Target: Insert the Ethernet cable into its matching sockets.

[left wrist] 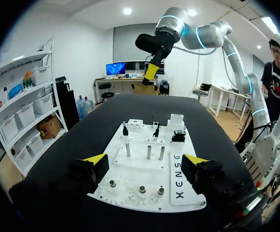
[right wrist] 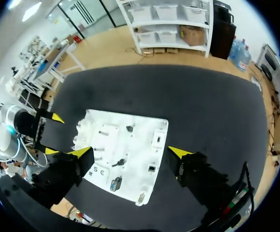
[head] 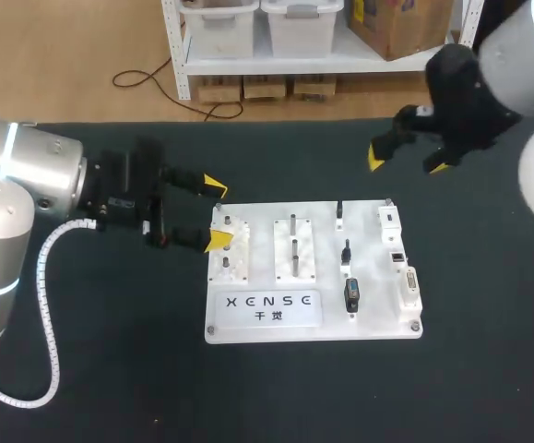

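Observation:
The white socket board (head: 248,318) lies mid-table. A small black connector with a bluish face (head: 351,293) sits on its right part, near white socket blocks (head: 409,281); no long cable shows. My left gripper (head: 216,214) is open and empty at the board's left edge, with the board (left wrist: 178,188) just ahead of its fingers. High over the table's far right, my right gripper (head: 408,159) is open and empty. It looks down on the board (right wrist: 144,130) and the connector (right wrist: 115,183).
Metal pegs (head: 293,245) stand upright in the board's middle, and two small black plugs (head: 346,251) stand further right. Dark table cloth surrounds the board. My right arm's gripper (left wrist: 149,72) shows in the left wrist view, above the board's far end.

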Robot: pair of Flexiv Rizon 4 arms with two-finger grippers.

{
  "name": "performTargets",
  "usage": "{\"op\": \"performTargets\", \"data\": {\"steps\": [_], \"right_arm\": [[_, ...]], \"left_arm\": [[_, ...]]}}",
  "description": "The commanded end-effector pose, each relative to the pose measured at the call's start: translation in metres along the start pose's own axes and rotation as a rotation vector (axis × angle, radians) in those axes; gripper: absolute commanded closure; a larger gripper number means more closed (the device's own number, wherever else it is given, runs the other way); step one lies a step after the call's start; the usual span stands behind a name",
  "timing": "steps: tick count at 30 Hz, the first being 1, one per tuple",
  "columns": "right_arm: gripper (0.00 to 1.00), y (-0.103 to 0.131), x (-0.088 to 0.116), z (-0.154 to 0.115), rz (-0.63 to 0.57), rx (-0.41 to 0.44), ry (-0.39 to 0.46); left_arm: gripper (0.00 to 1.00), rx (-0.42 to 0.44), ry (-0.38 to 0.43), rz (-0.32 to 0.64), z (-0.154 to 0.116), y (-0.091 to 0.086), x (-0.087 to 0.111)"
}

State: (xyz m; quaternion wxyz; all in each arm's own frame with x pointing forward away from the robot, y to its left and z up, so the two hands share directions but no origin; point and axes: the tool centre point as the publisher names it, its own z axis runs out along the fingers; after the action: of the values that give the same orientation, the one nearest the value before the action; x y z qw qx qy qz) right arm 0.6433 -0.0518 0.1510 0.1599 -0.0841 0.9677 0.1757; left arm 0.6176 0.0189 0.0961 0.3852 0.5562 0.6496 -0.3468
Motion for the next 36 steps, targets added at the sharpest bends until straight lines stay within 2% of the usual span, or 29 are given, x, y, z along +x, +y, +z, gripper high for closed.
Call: {"op": "performTargets", "data": {"steps": [1, 9, 22, 36], "right_arm": [[0.00, 0.018, 0.011, 0.008, 0.014, 0.258, 0.036], [0.00, 0.033, 0.038, 0.041, 0.038, 0.340, 0.108], [0.00, 0.027, 0.055, 0.082, 0.044, 0.355, 0.170], [0.00, 0.027, 0.075, 0.109, 0.066, 0.340, 0.209]], "left_arm": [[0.00, -0.004, -0.004, 0.002, 0.000, -0.001, 0.001], [0.00, -0.004, -0.004, 0.002, 0.000, -0.001, 0.001], [0.00, -0.004, -0.004, 0.002, 0.000, -0.001, 0.001], [0.00, -0.004, -0.004, 0.002, 0.000, -0.001, 0.001]]}}
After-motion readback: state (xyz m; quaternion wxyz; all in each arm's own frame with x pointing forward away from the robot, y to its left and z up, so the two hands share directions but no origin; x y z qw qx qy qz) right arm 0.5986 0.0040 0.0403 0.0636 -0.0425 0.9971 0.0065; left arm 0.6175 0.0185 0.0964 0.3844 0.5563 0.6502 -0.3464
